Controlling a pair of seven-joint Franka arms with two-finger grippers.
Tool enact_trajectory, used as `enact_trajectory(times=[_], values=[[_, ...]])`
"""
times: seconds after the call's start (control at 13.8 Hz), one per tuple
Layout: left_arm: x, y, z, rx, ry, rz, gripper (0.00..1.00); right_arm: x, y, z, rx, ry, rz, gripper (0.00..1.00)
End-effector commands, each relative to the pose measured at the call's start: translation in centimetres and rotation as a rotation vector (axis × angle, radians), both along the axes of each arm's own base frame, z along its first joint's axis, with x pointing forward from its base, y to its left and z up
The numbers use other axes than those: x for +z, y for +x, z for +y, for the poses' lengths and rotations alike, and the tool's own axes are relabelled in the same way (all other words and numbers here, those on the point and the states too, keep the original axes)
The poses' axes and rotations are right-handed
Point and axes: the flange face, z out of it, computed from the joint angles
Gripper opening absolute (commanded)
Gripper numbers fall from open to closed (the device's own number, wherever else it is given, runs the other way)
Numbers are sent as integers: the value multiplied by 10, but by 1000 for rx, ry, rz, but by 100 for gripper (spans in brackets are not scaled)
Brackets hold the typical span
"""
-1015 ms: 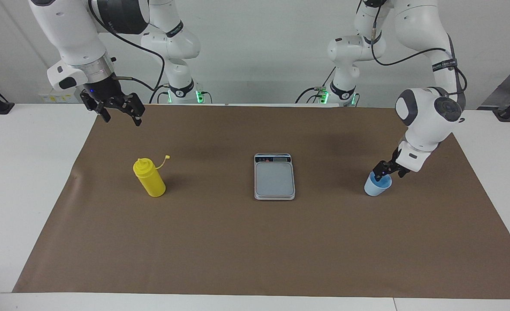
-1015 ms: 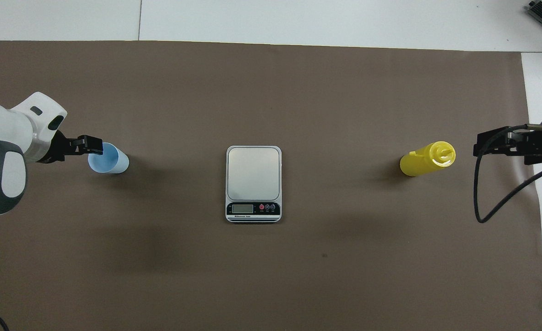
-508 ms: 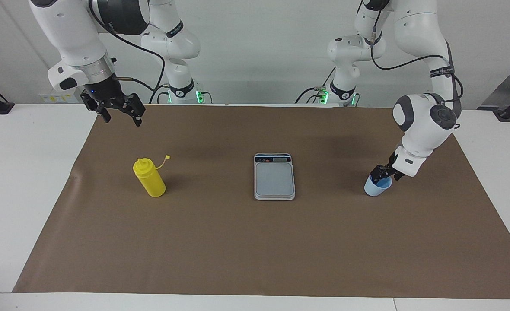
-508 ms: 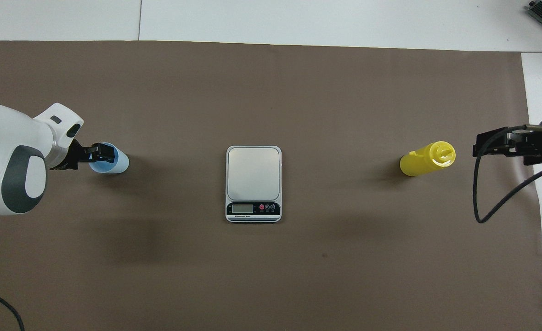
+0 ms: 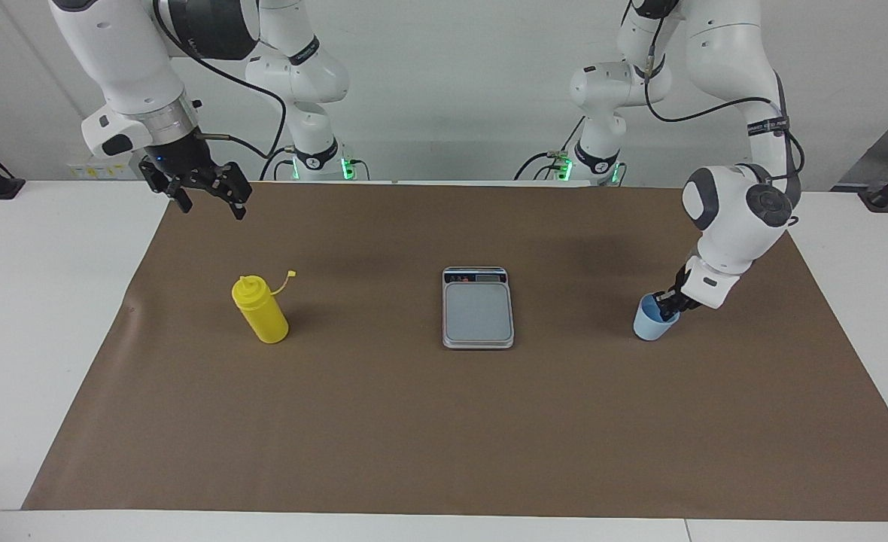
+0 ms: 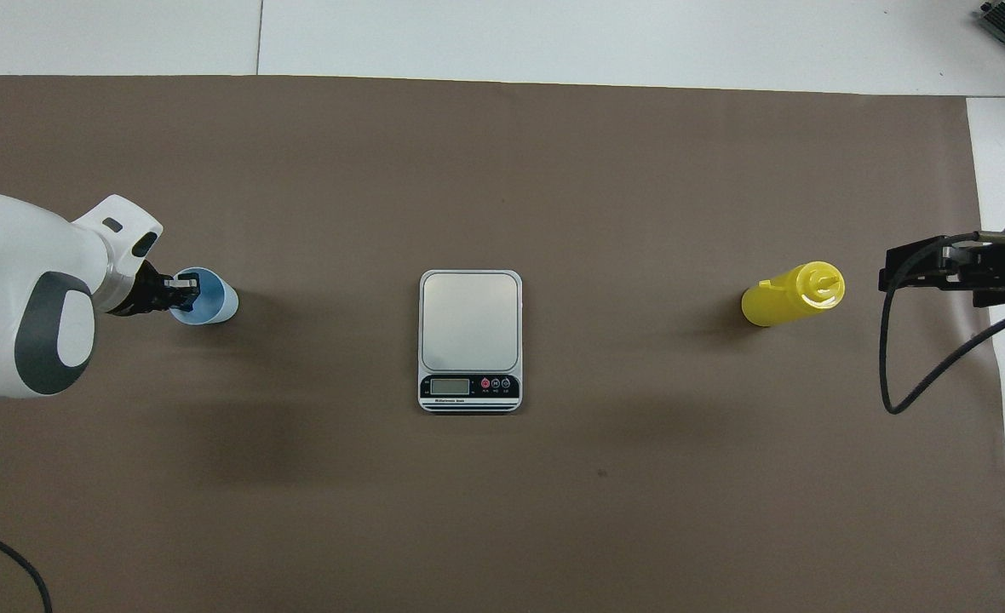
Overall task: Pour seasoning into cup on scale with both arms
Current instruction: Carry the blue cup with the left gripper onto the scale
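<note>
The pale blue cup stands on the brown mat toward the left arm's end, and also shows in the overhead view. My left gripper is down at the cup's rim, its tip reaching into the cup. The yellow seasoning bottle stands upright toward the right arm's end, its tethered cap hanging off to one side. My right gripper is open and empty, raised over the mat's edge at that end, apart from the bottle. The silver-grey scale lies bare mid-mat.
The brown mat covers most of the white table. A black cable loops down from the right wrist.
My left gripper has dropped lower, moving from just above the cup's rim into it. The right arm, the bottle and the scale have not moved.
</note>
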Motion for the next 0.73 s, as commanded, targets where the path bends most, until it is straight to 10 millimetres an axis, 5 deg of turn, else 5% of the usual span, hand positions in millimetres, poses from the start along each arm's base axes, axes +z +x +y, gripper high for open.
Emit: enact_trajectory(times=[0.0,0.29,0.65], values=[[25,9,-1,-8,6,9,0,0,-8,-3,5,9,-10,100],[72,18,-6,-30,4,45,0,0,-8,-7,1,9,-15,100],[132,21,-69,-98,-20,110,0,1,-8,-7,-1,9,-16,100]])
